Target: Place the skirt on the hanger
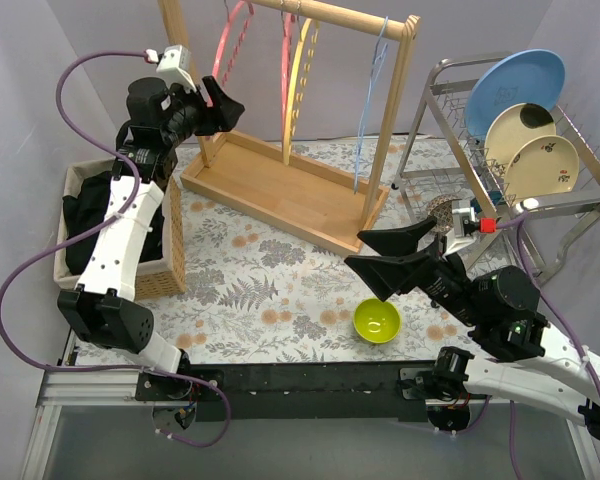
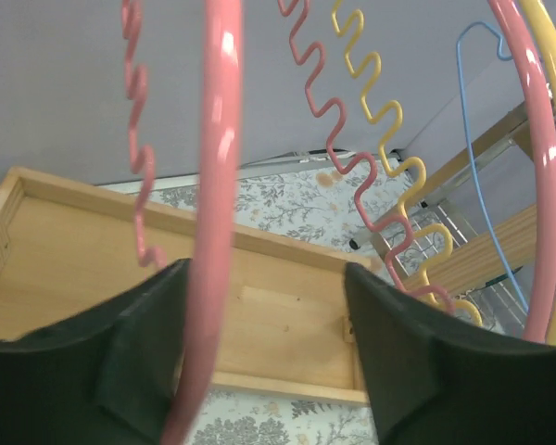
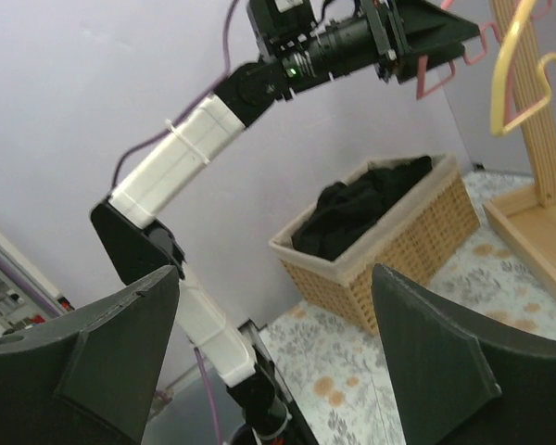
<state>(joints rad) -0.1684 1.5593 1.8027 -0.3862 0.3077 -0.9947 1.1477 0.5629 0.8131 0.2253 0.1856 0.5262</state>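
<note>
The left gripper, upper left in the top view, stands partly open, the pink hanger passing loose between its fingers. The right gripper, lower right, gapes wide, holding nothing. The black skirt lies in the wicker basket at far left.

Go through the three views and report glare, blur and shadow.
Top external: even, soft light, no hard shadows, sharp throughout. Left wrist: white glare streaks run down the pink hanger, close to the lens and slightly soft; the left hand's fingers are underexposed. Right wrist: the right hand's fingers are dark and featureless, the basket fairly sharp.
</note>
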